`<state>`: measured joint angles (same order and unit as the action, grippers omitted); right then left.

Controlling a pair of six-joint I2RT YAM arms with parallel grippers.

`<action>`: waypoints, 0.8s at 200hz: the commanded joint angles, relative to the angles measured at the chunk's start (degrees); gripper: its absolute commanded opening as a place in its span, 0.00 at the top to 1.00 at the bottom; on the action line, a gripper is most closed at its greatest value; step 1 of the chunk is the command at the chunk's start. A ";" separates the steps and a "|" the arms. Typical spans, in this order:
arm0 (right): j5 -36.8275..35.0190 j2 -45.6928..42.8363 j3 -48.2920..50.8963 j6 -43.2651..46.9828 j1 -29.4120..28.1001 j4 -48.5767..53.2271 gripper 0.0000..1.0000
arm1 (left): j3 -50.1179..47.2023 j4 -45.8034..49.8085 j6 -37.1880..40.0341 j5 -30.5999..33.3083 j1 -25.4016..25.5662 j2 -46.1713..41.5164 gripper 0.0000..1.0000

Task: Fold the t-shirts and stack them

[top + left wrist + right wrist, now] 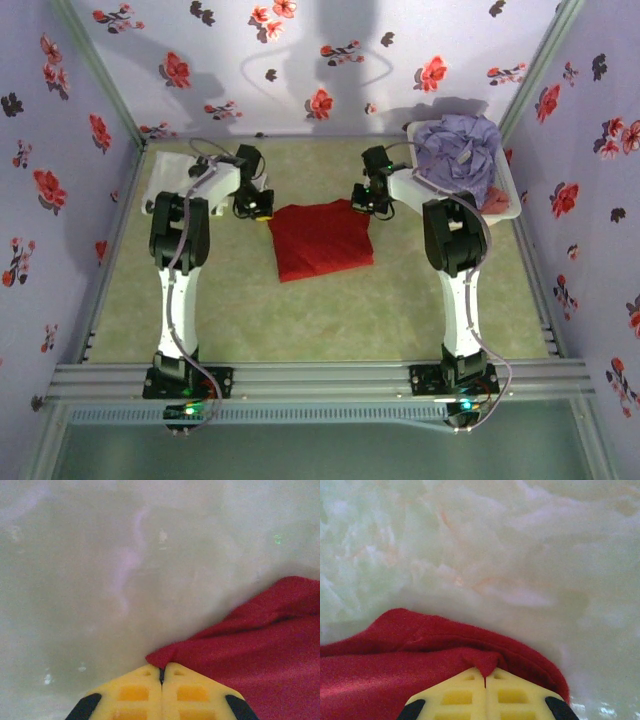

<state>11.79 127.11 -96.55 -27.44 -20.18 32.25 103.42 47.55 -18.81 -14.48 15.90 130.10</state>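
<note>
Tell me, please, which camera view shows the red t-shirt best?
The top external view: the whole red t-shirt lies folded on the table, with nearly its full outline visible. The left wrist view catches one corner close up; the right wrist view, a rumpled edge.
</note>
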 commanded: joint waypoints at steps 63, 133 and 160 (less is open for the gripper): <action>-3.62 -5.88 -0.11 0.41 1.58 6.99 1.00 | 1.13 -0.38 2.50 -3.44 -1.01 0.32 0.88; -2.45 5.61 -8.74 0.88 4.15 11.49 1.00 | 1.69 -0.44 2.88 -3.47 -0.77 -0.11 0.90; -2.47 6.51 -12.76 2.51 4.37 15.28 0.85 | 1.72 -0.57 2.92 -4.01 -0.62 -1.33 0.76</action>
<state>12.01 131.72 -106.34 -26.79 -17.15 42.09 105.25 46.06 -17.08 -18.26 15.44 131.09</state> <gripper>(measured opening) 0.065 0.197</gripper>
